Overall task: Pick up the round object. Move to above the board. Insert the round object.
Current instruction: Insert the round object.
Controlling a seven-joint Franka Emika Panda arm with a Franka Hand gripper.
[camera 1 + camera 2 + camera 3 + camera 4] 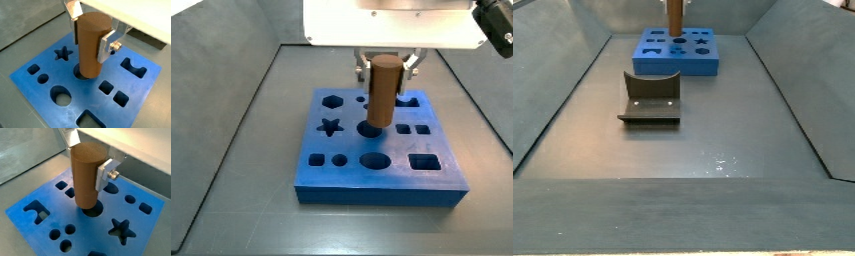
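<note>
The work stood at its last step, the insertion: the pincer (92,31) hung over the middle of the board (40,107) and was clamped on the upper part of the round object (91,45), which it held upright. In both wrist views the lower end of the peg hung near the mouth of a round hole (93,209) near the board's centre, and it appeared to be still above the board, slightly to the side of the opening, though how high could not be told. The next move, as I judged it, called for lining up with the hole and a straight, slow descent with the peg kept plumb, then letting go only once it was seated; any tilt might have jammed it against the rim. The peg was a tall, slim cylinder of smooth orange-brown, wood-like surface, with a flat top. A silver finger plate (107,46) lay flat against its side, a small screw showing on it. The board was a thick blue slab, matte, cut with a star (122,229), a hexagon (331,101), circles, squares and a notched shape. A side view showed the dark L-shaped fixture (649,97) standing on the grey metal surface (673,155), well apart from the board.
</note>
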